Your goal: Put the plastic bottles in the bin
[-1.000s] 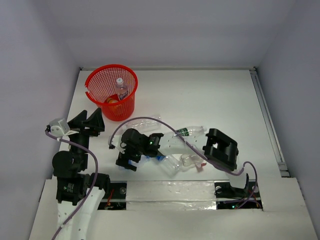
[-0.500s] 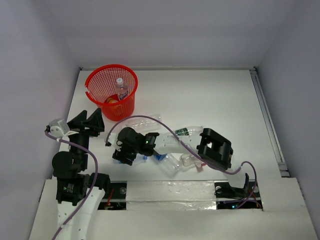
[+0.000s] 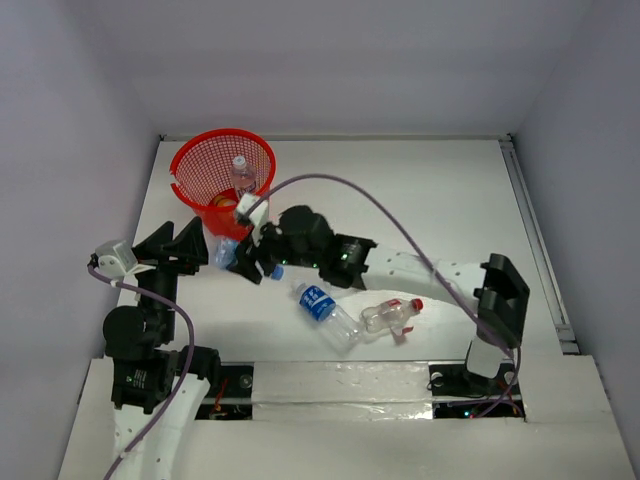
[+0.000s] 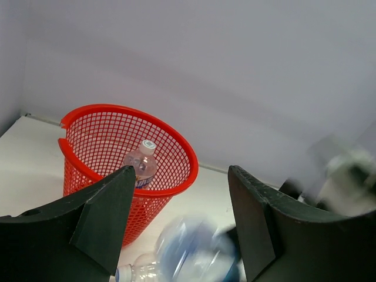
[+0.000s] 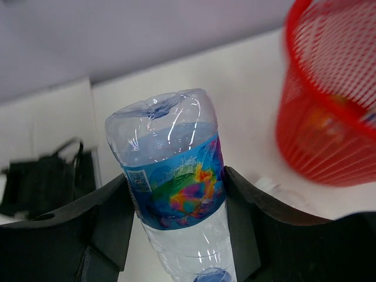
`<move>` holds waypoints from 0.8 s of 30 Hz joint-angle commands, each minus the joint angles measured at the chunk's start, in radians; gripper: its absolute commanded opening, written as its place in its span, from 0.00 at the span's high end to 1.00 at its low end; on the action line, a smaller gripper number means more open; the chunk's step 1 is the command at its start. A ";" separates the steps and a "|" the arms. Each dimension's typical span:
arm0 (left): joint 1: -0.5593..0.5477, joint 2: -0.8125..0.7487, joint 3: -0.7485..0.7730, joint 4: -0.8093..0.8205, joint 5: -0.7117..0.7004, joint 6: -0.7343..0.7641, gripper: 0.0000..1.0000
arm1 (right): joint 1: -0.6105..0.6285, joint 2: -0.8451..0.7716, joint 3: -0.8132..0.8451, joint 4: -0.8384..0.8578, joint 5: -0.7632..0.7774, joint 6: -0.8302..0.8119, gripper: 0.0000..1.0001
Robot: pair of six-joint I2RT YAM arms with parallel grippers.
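The right gripper (image 5: 176,181) is clenched on a clear bottle (image 5: 176,197) with a bright blue, many-coloured label. In the right wrist view its two dark fingers (image 5: 114,220) press the label band from either side, spread only as wide as the bottle's body. The bottle's base points toward the top of that frame.

In the overhead view this held bottle sits left of centre, just below the red bin (image 3: 190,160) and close beside its wall, outside the rim. The bin stands in the upper left of the overhead frame. Inside it are an upright bottle (image 3: 241,175) with a pale cap and, lower down, an orange item (image 3: 226,203) too small to make out.

The left gripper (image 3: 177,240) hangs just left of the held bottle, jaws spread wide and gripping nothing. In the left wrist view the bin shows in the gap between its fingers, and the held bottle is a blur at lower centre.

Two more bottles lie on the table (image 3: 420,200) at lower centre of the overhead frame. A blue-labelled bottle (image 3: 325,312) lies slanted, and a red-capped bottle (image 3: 390,315) is just to its right.
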 commanded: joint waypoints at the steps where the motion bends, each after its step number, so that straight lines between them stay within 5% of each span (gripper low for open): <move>1: -0.014 -0.012 0.001 0.050 -0.003 -0.007 0.39 | -0.086 -0.087 0.021 0.235 0.020 0.107 0.51; 6: -0.023 -0.012 -0.002 0.047 0.003 -0.012 0.39 | -0.183 -0.037 0.177 0.326 0.032 0.198 0.50; 18: -0.051 -0.015 -0.002 0.039 -0.001 -0.009 0.39 | -0.267 0.457 0.764 0.324 0.017 0.352 0.49; 24: -0.071 -0.014 -0.005 0.039 0.008 -0.014 0.39 | -0.277 0.489 0.734 0.378 0.047 0.358 0.42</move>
